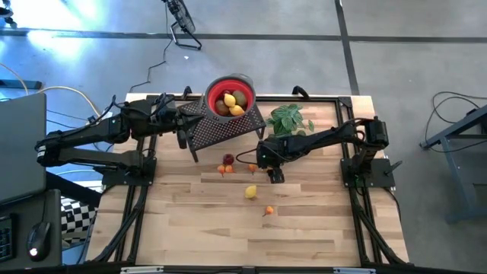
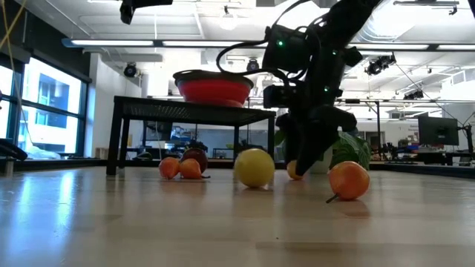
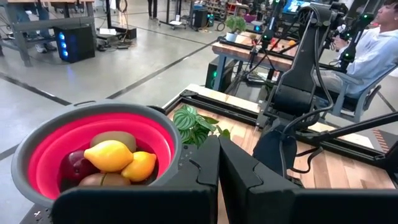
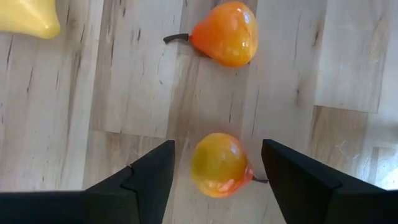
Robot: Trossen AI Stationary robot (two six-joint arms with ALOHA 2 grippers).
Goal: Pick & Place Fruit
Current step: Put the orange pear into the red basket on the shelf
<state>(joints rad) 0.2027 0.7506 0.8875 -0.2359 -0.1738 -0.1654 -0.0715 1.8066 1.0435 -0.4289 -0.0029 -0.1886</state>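
Right wrist view: a small glossy orange toy fruit (image 4: 219, 164) with a dark stem is seen lying on the pale wooden table (image 4: 112, 93), framed between the widely parted fingers of the right gripper (image 4: 217, 180), which holds nothing. It is judged light, hard and slippery, liable to roll, so its round middle should be pinched, not the stem. The left gripper (image 3: 217, 180) is closed and empty beside the red collapsible bowl (image 3: 43, 155) of fruit.
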